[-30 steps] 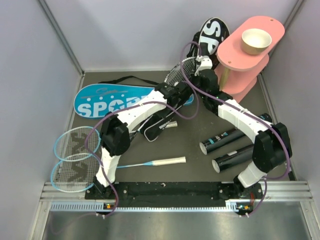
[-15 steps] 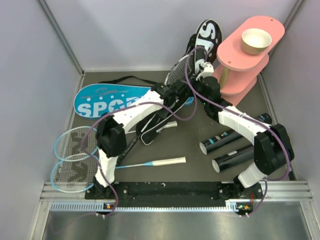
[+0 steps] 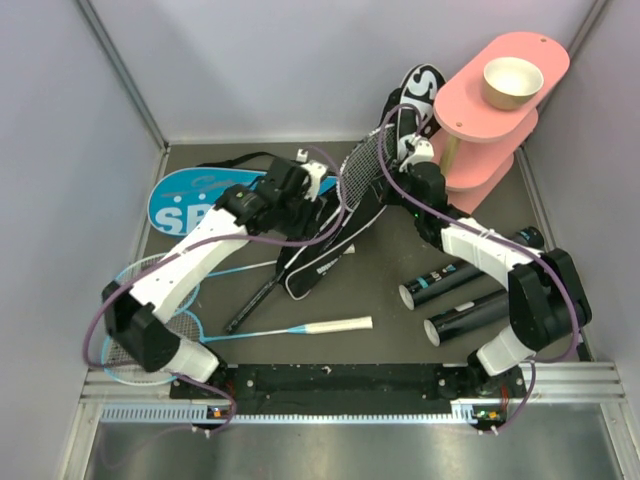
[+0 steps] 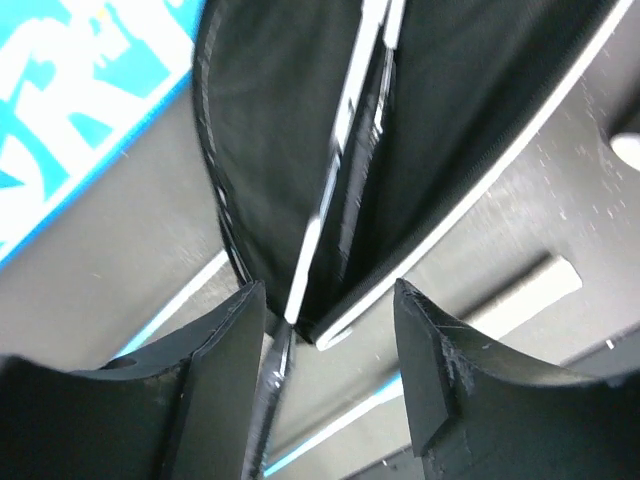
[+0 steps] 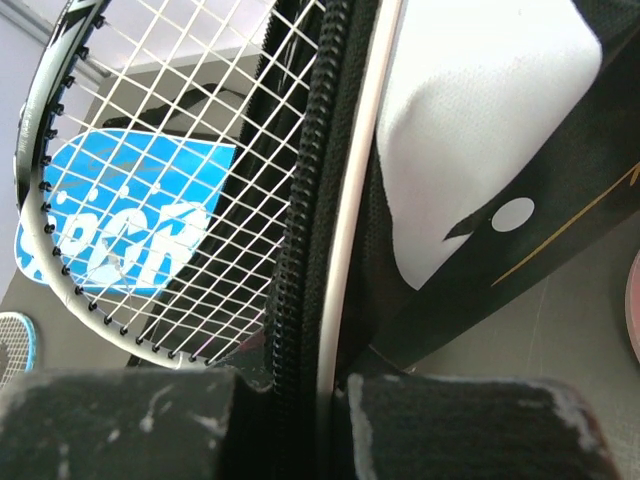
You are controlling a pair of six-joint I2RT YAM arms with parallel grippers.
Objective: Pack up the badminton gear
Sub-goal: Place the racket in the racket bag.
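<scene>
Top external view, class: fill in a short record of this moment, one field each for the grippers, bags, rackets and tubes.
left gripper: open, over the lower end of the black bag, holding nothing
right gripper: shut on the black bag's zipper edge
black bag: unzipped, lying diagonally toward the pink stand
black racket: head at the bag's opening, handle sticking out below
blue rackets: two, loose at the left
blue bag: flat, back left
tubes: two, side by side at the right
</scene>
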